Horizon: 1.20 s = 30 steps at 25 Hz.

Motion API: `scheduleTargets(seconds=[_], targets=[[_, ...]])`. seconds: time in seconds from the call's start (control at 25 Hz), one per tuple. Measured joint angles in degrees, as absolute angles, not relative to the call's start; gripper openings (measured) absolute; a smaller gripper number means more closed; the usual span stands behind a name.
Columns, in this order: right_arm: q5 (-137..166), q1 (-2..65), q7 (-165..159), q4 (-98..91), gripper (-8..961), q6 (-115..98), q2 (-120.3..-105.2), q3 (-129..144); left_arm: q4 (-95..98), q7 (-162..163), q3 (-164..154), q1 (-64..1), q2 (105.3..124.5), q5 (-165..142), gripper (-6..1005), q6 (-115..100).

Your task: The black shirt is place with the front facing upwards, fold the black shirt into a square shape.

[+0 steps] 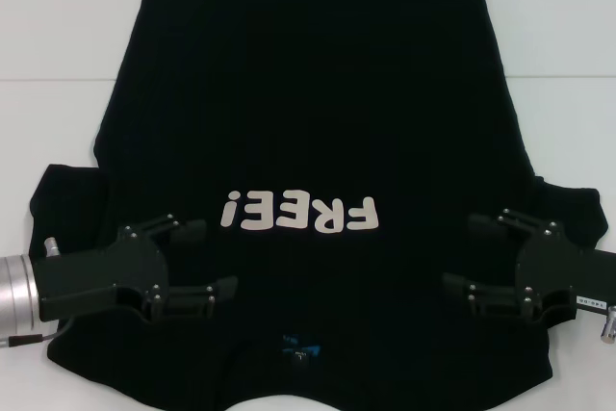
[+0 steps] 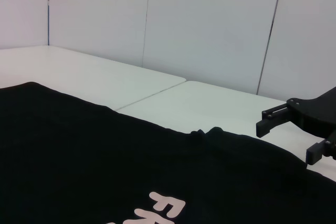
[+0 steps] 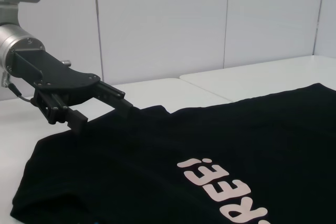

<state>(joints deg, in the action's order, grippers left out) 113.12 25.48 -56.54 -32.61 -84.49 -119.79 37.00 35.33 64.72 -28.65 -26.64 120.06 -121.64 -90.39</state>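
The black shirt (image 1: 308, 93) lies spread flat on the white table, front up. Its white "FREE!" lettering (image 1: 298, 214) reads upside down in the head view, and the blue neck label (image 1: 296, 346) sits at the near edge. My left gripper (image 1: 214, 259) is open over the shirt's near left shoulder area, fingers pointing inward. My right gripper (image 1: 462, 252) mirrors it, open over the near right shoulder. The left wrist view shows the shirt (image 2: 79, 156) and the right gripper (image 2: 286, 142) beyond it. The right wrist view shows the shirt (image 3: 236, 135) and the left gripper (image 3: 105, 116). Neither gripper holds anything.
The white table (image 1: 58, 26) shows bare surface around the shirt on the left, right and far sides, with a seam (image 2: 152, 94) between two tabletops. White wall panels (image 2: 210, 24) stand behind the table. Both sleeves lie flat near the grippers' wrists.
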Motion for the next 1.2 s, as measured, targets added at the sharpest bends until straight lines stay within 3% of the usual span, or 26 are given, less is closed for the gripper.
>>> scheduleTargets(seconds=[0.76,0.92,1.08,1.2], targets=[[113.11,25.42,-56.78,-32.56,906,-84.46,-119.79,37.0,35.4,69.89,-27.57,-26.63,119.85,-121.25,934,-91.32],[113.11,25.39,-56.93,-32.4,904,-84.42,-119.79,37.0,35.35,88.65,-25.25,-28.07,117.24,-121.15,934,-91.99],[113.11,25.4,-57.03,-32.0,902,-84.32,-119.76,37.0,34.45,108.72,-24.6,-29.4,113.12,-121.9,934,-92.33],[113.11,25.4,-57.06,-31.93,900,-84.28,-119.81,37.0,36.43,118.93,-22.59,-29.53,111.46,-123.98,934,-91.62]])
